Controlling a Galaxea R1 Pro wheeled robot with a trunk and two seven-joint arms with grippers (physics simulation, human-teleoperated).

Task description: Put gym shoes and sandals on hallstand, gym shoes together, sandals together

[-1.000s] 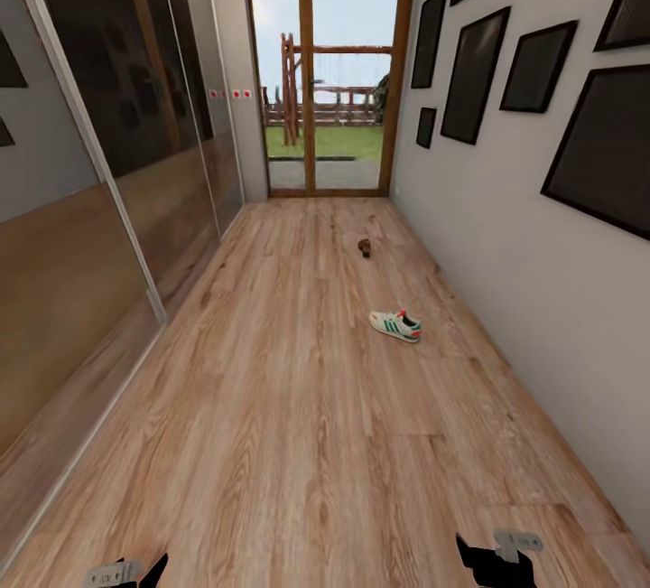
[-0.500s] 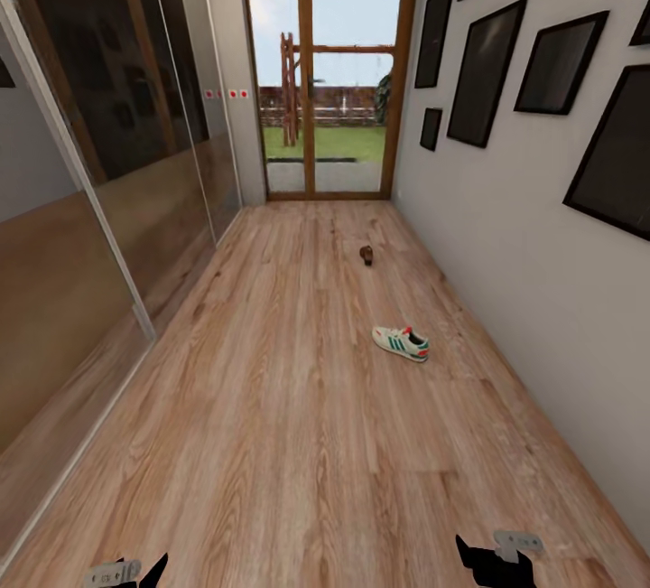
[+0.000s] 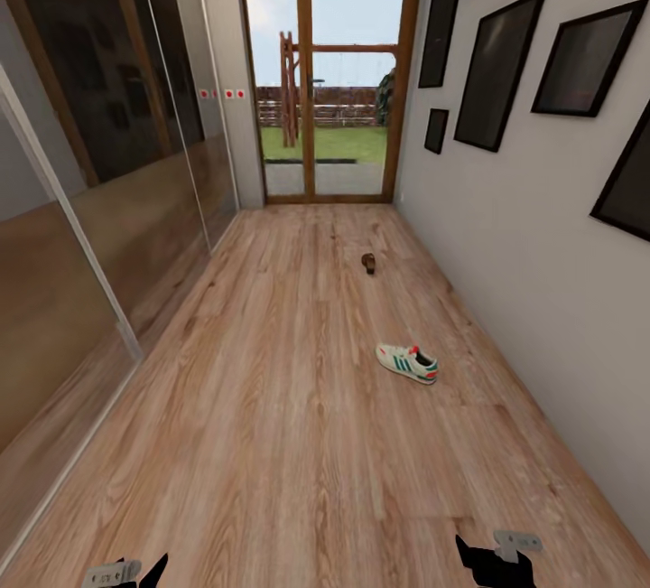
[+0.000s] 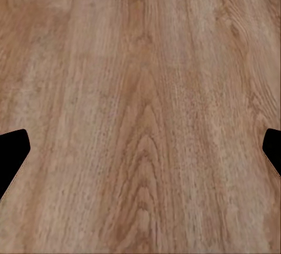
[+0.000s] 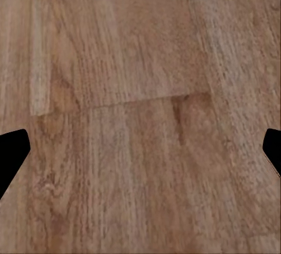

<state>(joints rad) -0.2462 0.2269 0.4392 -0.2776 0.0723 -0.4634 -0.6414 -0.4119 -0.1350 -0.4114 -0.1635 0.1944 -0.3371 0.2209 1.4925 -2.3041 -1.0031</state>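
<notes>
One gym shoe (image 3: 407, 362) on corridor floor (image 3: 271, 443), right of centre, near right wall. One sandal (image 3: 368, 263) farther on, toward glass door (image 3: 329, 73). Left gripper (image 4: 140, 148) and right gripper (image 5: 140, 148) both spread wide, empty, over bare planks.

Narrow corridor ahead of me. Wood-plank floor (image 3: 271, 407), light brown, grain visible. On my right, a pale grey wall (image 3: 506, 245) hung with dark framed pictures (image 3: 498, 69). On my left, glossy sliding panels (image 3: 99, 172) reflecting the planks. Far end: wood-framed glass door (image 3: 329, 73), daylight, lawn and fence beyond.
</notes>
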